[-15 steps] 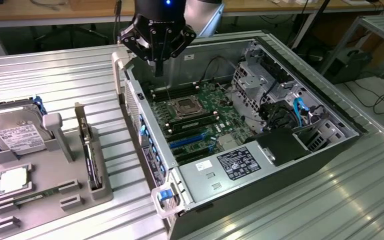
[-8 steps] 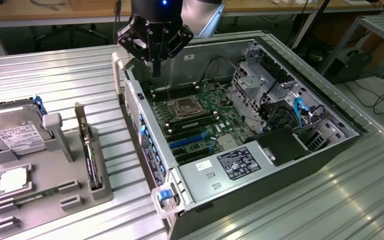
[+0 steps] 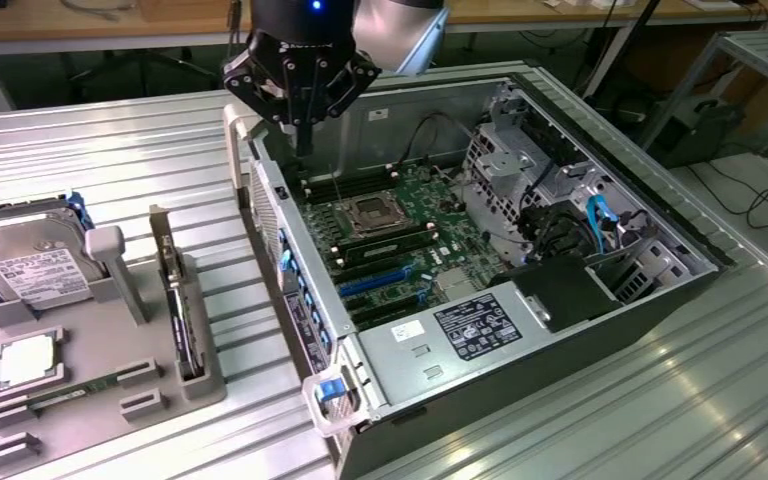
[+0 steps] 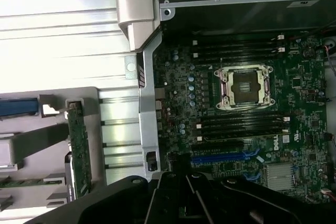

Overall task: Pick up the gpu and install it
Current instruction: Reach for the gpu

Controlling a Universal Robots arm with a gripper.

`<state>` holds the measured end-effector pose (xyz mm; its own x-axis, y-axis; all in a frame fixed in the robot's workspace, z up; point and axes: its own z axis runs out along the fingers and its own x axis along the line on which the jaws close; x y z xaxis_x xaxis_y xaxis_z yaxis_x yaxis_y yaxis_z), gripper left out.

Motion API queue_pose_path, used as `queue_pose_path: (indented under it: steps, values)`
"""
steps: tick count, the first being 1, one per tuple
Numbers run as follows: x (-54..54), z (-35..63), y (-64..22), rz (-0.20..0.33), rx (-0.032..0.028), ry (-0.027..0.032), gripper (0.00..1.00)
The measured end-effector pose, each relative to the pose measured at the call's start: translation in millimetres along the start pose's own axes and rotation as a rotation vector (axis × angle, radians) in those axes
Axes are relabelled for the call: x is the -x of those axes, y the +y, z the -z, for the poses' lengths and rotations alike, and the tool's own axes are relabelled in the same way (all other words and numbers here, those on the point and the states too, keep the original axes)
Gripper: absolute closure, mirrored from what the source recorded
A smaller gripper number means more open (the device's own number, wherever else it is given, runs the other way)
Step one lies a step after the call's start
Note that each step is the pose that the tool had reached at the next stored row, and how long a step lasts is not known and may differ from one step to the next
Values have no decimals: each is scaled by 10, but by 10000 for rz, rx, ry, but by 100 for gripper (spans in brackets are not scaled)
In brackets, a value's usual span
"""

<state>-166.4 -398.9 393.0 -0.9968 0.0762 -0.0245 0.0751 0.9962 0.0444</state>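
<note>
Gripper (image 3: 303,138) closed; gpu (image 4: 79,148) thin, green, upright

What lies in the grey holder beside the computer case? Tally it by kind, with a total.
hard drive: 1
graphics card: 1
square silver chip: 1
memory stick: 1
Total: 4

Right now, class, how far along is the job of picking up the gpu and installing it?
Done: nothing yet; the gpu stands on edge in its gray holder, beside the open computer case. In hand: nothing; the gripper is shut and empty, above the case's corner. Left: pick-up and install; the blue slots inside hold no card.
</note>
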Motion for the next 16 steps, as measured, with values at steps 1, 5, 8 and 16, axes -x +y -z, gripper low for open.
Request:
queue_pose_path:
  steps: [1,5,8,16]
  values:
    - [-5,1,0,-1,-1,1,89]
    - [-28,1,-2,0,0,0,89]
    - [-43,1,-4,0,-1,0,89]
    - [-89,2,-8,0,0,0,89]
